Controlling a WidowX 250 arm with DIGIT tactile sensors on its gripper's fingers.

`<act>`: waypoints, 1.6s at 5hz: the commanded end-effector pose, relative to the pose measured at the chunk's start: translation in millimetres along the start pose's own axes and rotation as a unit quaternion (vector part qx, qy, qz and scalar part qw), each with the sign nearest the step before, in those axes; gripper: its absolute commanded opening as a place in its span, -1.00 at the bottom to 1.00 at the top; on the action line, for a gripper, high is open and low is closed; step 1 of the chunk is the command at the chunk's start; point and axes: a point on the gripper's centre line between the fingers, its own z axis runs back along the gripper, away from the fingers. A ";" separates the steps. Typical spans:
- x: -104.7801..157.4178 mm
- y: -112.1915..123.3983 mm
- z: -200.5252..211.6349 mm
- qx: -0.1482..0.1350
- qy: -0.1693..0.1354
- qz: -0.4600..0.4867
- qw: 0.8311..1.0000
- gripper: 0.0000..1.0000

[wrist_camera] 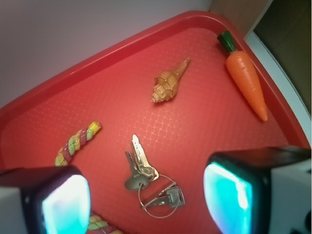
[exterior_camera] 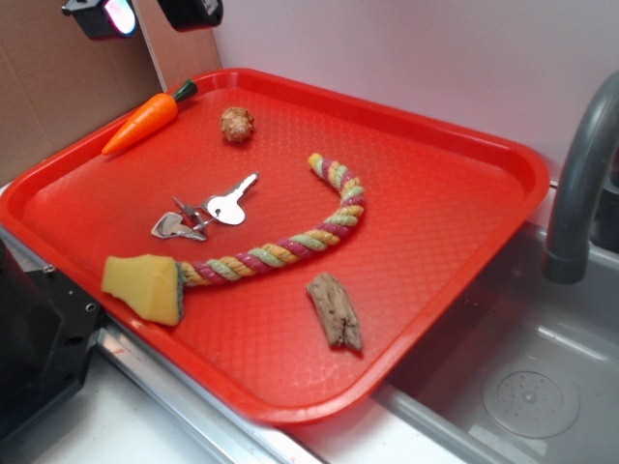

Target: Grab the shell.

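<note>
1. The gripper [wrist_camera: 146, 204] hung above the red tray [exterior_camera: 464, 145], holding nothing. Its two fingers [wrist_camera: 61, 202] stood well apart, framing the keys in the wrist view.
2. The shell [wrist_camera: 168, 83] lay near the tray's far edge, between the carrot [wrist_camera: 246, 83] and the rope's free end, touching neither. From the wrist it showed as a pointed spiral cone lying on its side; from the exterior view it looked like a small knobbly ball [exterior_camera: 237, 124].
3. Risk, as I judged it: the gripper sat high and not yet lined up with the shell, so a straight descent would have closed beside it.
4. The shell's taper and hard ribbed surface could have let it squirt out of a pinch taken near the tip; a grip across the wide whorl looked safer.
5. The carrot lay near enough that a wide approach might have nudged it, and the tray's rim close behind left little room beyond.
6. Count: one shell, one carrot, one bunch of keys on a ring, one rope [exterior_camera: 290, 246], one yellow sponge wedge [exterior_camera: 145, 285], one wood piece [exterior_camera: 336, 309], one tray.
7. A grey tap [exterior_camera: 580, 184] stood beside the tray, over a sink [exterior_camera: 513, 387].
</note>
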 end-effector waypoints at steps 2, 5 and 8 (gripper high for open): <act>53.2 20.7 -66.2 0.097 -0.002 0.205 0.974 1.00; 67.1 46.7 -152.1 0.099 0.033 0.199 0.974 1.00; 67.8 24.0 -71.1 0.065 0.025 0.047 0.996 -1.00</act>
